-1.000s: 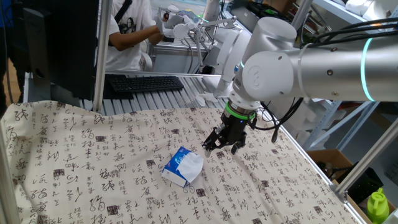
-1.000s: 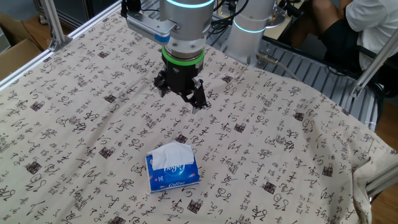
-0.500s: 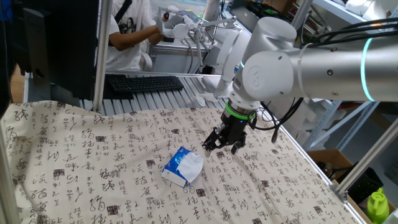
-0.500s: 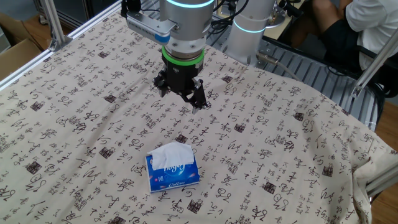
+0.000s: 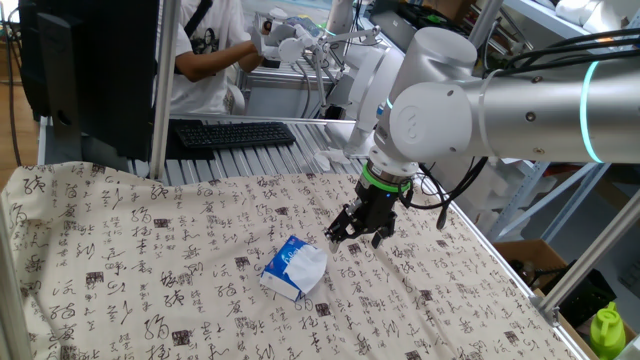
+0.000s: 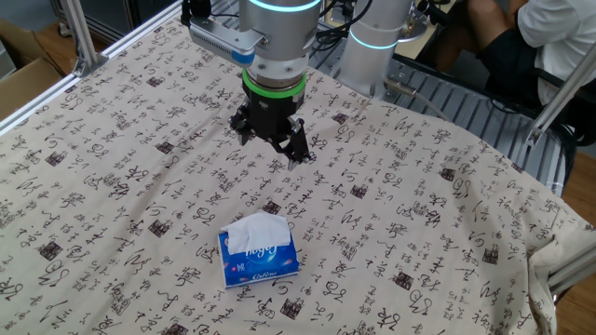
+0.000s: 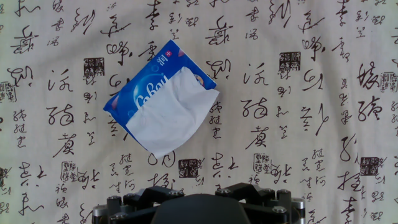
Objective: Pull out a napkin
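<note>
Our gripper (image 6: 270, 141) hangs wide open; ahead of it, the napkin (image 7: 169, 114) looks flimsy, tearable, so we'd pinch its probably loose edge.

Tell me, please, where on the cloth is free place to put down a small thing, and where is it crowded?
Most of the printed cloth is bare: the wide stretch right of the tissue pack, and the stretch on its left toward the frame post. The strip between the pack, with the napkin sticking out, and the open tool is narrower. The tool holds nothing.
</note>
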You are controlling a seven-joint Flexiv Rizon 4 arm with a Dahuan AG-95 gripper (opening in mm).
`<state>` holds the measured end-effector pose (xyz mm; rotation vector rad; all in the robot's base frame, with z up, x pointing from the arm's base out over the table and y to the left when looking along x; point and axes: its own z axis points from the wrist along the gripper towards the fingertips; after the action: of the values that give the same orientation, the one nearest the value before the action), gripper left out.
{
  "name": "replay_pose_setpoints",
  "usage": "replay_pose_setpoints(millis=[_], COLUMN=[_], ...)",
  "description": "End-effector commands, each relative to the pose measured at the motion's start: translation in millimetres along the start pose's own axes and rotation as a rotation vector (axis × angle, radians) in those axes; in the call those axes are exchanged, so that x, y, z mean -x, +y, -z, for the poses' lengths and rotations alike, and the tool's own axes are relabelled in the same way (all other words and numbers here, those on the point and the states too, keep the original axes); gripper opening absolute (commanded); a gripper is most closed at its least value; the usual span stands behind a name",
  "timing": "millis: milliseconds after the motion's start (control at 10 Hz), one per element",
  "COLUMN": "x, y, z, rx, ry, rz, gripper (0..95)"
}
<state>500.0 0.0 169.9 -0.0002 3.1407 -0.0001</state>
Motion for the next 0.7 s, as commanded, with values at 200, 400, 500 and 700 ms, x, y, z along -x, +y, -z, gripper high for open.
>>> replay_pose_setpoints(millis=[200, 400, 500, 700], x=[0.1, 0.1, 0.2, 0.2], y=[-0.2, -0.2, -0.3, -0.3], z=[-0.1, -0.2, -0.2, -0.2], rx=[0.035, 0.048, 0.047, 0.035], ry=[0.031, 0.032, 0.032, 0.030], rz=[-0.312, -0.313, -0.312, -0.307], gripper=[0.0, 0.0, 0.0, 0.0])
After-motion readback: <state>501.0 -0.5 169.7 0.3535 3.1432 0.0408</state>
